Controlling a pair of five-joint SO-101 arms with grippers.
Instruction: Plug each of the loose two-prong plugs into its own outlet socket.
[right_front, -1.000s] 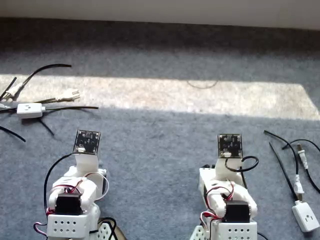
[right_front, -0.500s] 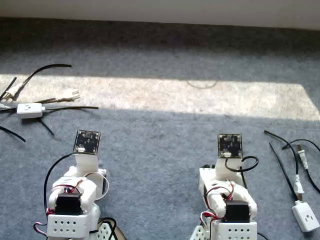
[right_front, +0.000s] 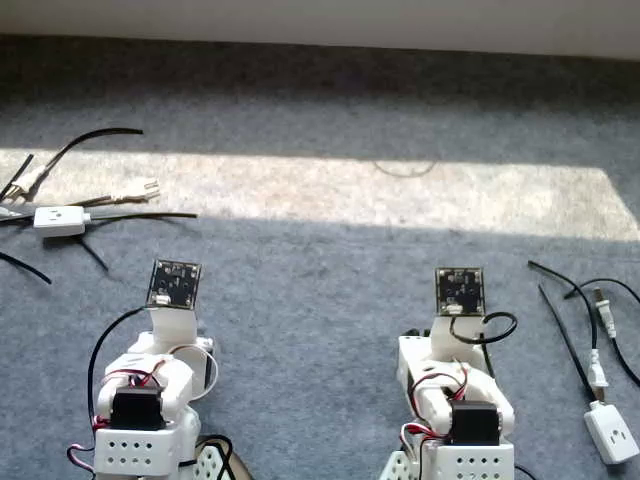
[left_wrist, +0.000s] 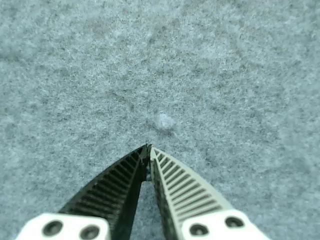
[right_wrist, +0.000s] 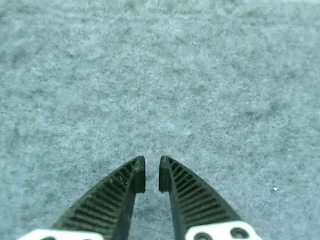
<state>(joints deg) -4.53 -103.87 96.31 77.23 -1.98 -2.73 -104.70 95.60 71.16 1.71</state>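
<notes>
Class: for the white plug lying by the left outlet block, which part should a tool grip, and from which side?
Probably the body of the white plug, just behind the prongs, coming from above and closing across its width. It lies flat on the carpet with both long sides exposed, and that leaves the prongs free for the outlet block.

No writing, number or sign can be read anywhere. The black circuit board (right_front: 175, 284) at 7 o'clock and the second circuit board (right_front: 460, 291) at 5 o'clock carry only pale specks too small to make out. The white outlet socket (right_front: 58, 219) at 9 o'clock and the second outlet socket (right_front: 611, 432) at 4 o'clock show no print that can be read.
</notes>
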